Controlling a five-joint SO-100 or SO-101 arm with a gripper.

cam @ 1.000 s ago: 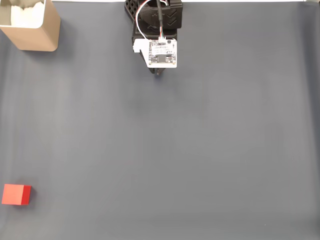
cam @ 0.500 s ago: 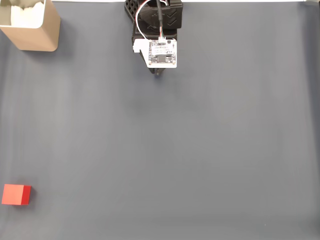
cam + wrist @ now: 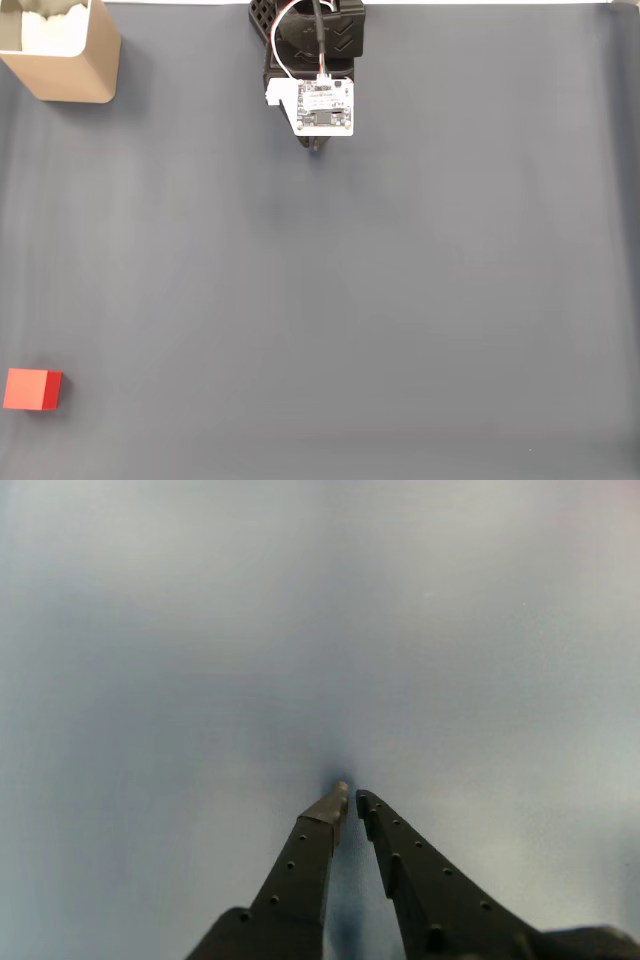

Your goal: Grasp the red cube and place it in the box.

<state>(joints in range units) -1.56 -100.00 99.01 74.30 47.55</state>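
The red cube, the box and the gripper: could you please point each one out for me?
red cube [image 3: 32, 389]: fixed view, middle of its top face.
box [image 3: 85, 62]: fixed view, its tan outer wall.
gripper [image 3: 350, 795]: wrist view, midway between the tips of its fingers, which nearly meet.

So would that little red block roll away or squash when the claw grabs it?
Probably neither. The red block has flat faces and sharp edges, so it should sit still rather than roll. It looks solid, so likely stiff; its smooth sides might slip slightly.
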